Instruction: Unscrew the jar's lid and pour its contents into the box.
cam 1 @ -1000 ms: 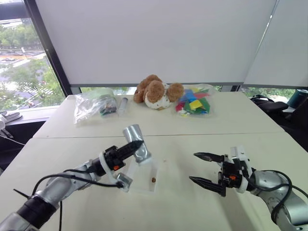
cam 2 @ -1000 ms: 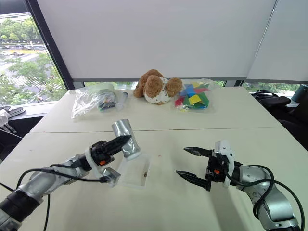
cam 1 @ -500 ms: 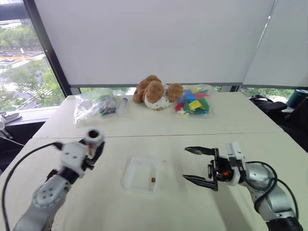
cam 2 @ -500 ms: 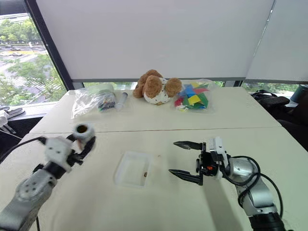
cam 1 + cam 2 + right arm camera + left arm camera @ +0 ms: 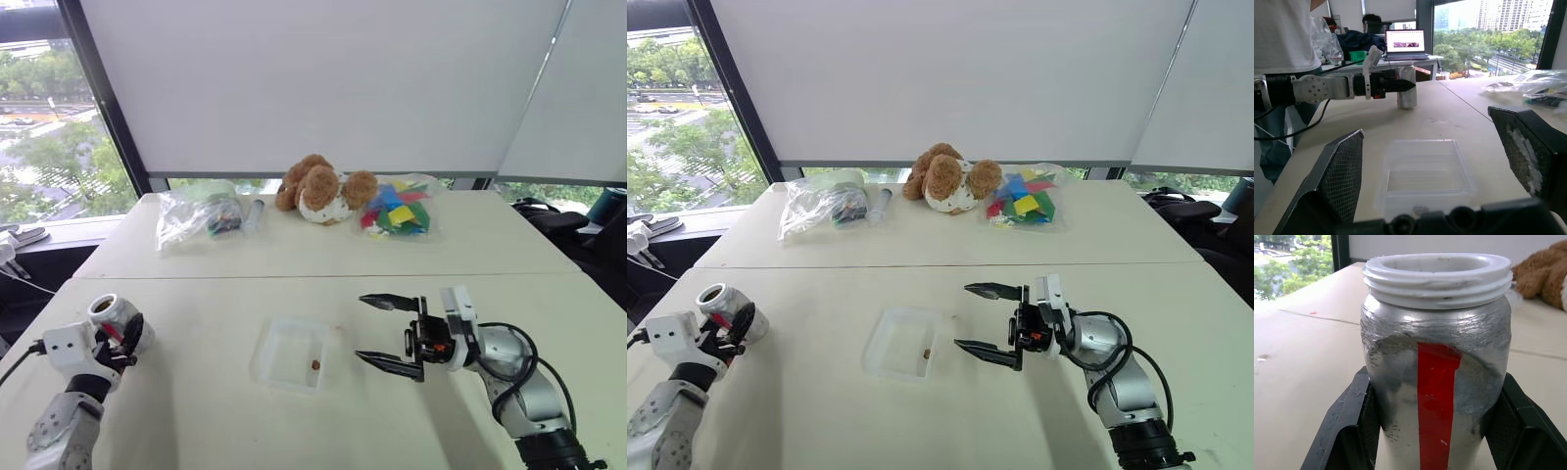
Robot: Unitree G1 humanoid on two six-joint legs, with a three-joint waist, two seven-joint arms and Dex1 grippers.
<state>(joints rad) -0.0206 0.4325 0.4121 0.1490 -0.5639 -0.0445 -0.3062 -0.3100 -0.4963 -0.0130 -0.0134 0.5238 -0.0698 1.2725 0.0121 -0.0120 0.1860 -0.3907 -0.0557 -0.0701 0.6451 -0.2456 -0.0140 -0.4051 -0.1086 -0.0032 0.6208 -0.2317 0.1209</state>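
Jar held upright at the table's left edge, pour apparently done

The jar, lid off and mouth up, is clamped in the left gripper, well apart from the box, which lies to its right with a brown bead inside. The right gripper, spread wide and empty, is held just beside the box and is the nearer one.

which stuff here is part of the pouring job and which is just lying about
Part of the job:
- jar, open-topped, gripped by the left gripper
- box
- brown bead in the box
- right gripper, open

Lying about:
- teddy bear
- bag of coloured pieces
- clear bag
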